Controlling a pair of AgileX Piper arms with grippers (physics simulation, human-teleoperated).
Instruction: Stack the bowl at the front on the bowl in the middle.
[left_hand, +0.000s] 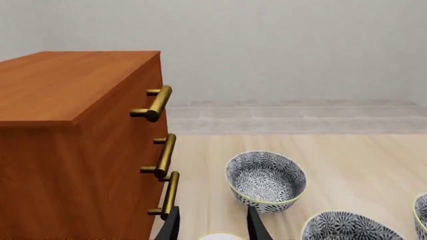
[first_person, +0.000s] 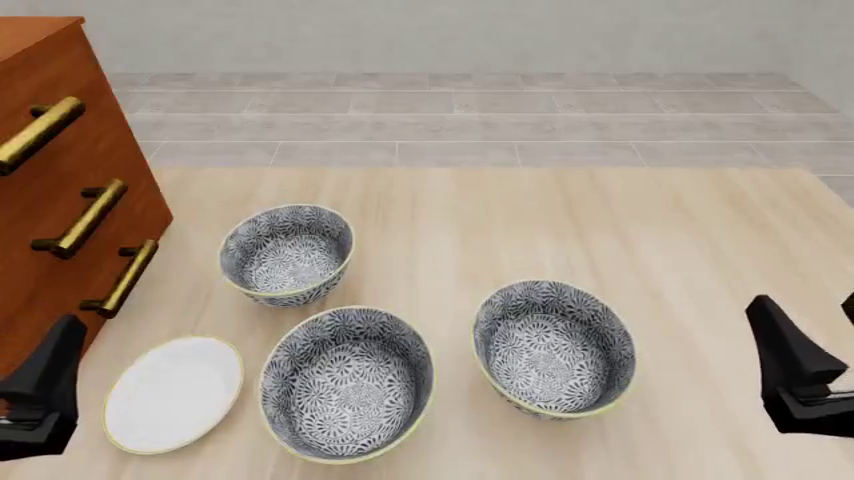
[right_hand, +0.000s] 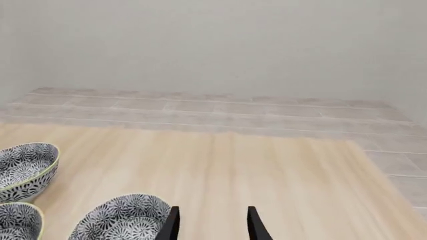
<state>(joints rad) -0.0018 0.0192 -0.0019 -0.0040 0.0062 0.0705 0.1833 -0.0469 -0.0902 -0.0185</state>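
Worktop (first_person: 534, 220): pale wood-grain surface, smooth and matte, planks running away from the arms; beyond its far edge a grey tiled floor (first_person: 454, 120) and a plain light wall.
Front bowl (first_person: 347, 380): deep, round, glossy, dark blue-grey and white flower pattern inside and out, thin yellowish rim. It sits nearest the arms, left of centre, upright on the worktop, just right of the plate.
Middle bowl (first_person: 554, 345): same shape, pattern and rim, upright, right of the front bowl and a little farther back; the two stand near each other but apart.
Far bowl (first_person: 287, 253): third of the same kind, upright, behind the front bowl, near the cabinet.
Plate (first_person: 174, 392): flat, white, round, plain with a faint yellowish edge, lying at the front left.
Cabinet (first_person: 54, 200): reddish-brown wood box with sharp edges, at the left of the worktop; three brass bar handles (first_person: 83, 218), cylindrical and shiny, on short posts.
Left end effector (left_hand: 212, 227): two dark wedge fingers spread apart, released, nothing between them, low at the front left by the plate.
Right end effector (right_hand: 212, 225): dark fingers likewise parted and holding nothing, at the front right, well apart from the middle bowl.
Writing: no readable text or label on anything.
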